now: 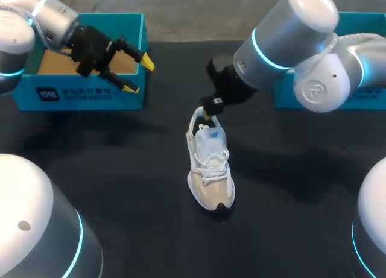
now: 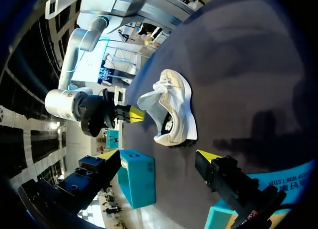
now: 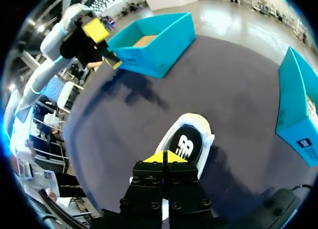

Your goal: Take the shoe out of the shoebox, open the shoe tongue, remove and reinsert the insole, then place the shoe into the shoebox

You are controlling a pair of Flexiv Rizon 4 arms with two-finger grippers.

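Head view, centre: shoe [image 1: 210,169] upright on table [image 1: 120,169], out of the shoebox [image 1: 84,96] at upper left. Right gripper [image 1: 209,114] pinched shut on its heel [image 1: 198,120]; left gripper [image 1: 140,76] spread wide, empty. Likely step: removing the insole, with the tongue [image 1: 211,138] already open.

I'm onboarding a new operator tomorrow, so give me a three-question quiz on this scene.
1. True or false: the shoe is inside the left shoebox.
2. Which one has its fingers spread apart? A: left gripper. B: right gripper.
3. Fill in: the shoe stands on the ___ table.
Key: 1 false, it stands apart from the left shoebox; 2 A; 3 black.
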